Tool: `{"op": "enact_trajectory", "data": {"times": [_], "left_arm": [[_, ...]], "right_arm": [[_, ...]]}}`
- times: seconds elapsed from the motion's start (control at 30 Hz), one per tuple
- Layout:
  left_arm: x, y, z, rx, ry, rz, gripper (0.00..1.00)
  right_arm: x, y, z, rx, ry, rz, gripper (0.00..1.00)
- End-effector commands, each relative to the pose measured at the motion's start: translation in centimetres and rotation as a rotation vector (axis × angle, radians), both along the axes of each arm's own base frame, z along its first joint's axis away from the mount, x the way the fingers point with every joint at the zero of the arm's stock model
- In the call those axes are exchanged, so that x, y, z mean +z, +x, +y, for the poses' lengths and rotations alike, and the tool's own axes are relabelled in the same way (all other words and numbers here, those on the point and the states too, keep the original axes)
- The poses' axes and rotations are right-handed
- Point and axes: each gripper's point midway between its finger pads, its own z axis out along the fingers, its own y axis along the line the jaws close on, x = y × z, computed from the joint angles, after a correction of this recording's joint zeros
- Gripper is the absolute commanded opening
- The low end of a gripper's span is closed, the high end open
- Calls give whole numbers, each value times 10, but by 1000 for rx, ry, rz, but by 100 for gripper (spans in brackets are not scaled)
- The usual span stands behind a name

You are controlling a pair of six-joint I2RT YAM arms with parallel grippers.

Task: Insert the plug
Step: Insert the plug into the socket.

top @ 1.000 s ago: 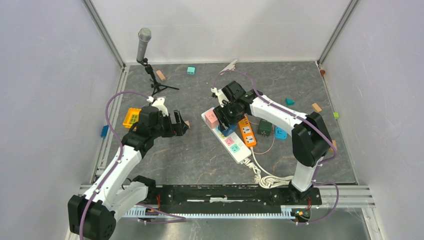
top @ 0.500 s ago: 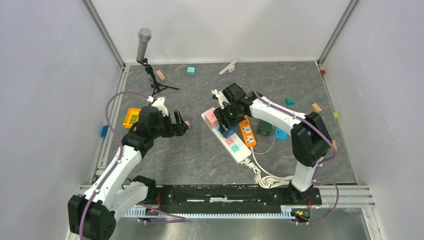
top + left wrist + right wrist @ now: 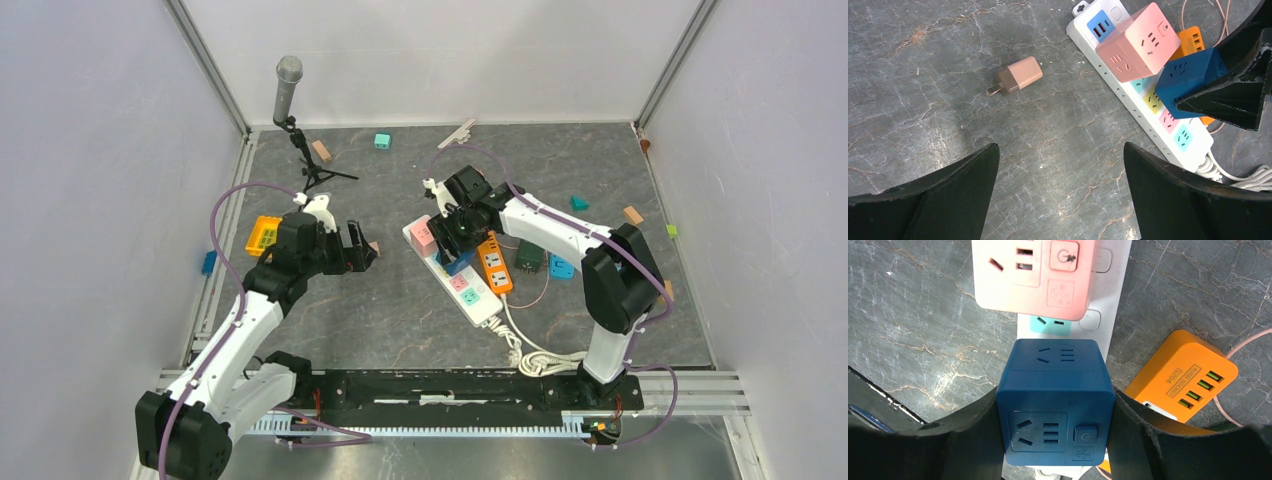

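The blue plug [image 3: 1055, 390] is clamped in the right claw [image 3: 1055, 440], with one finger pressed on each side face. It is held over the white strip [image 3: 1115, 290], just next to the pink cube [image 3: 1033, 275] that is sat at the strip's switch end. Whether the pins are seated cannot be told. An orange strip [image 3: 1180, 375] is laid beside the white one. The left claw [image 3: 1059, 170] is held wide open and empty above the tabletop [image 3: 923, 75], apart from the strips. A small charger [image 3: 1020, 75] is laid flat ahead of it.
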Motion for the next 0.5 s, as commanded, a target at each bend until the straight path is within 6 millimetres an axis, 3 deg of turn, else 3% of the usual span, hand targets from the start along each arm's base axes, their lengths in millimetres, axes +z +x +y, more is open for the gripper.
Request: {"op": "enact_trajectory", "data": {"times": [0.0, 0.27, 0.47], "left_arm": [[18, 8, 2, -13, 22, -80, 100], [18, 8, 3, -12, 22, -81, 100], [19, 8, 3, -11, 22, -82, 100]], "right_arm": [[-7, 4, 0, -5, 3, -15, 0], [-17, -1, 0, -1, -3, 0, 0], [-9, 3, -8, -11, -46, -31, 0]]}}
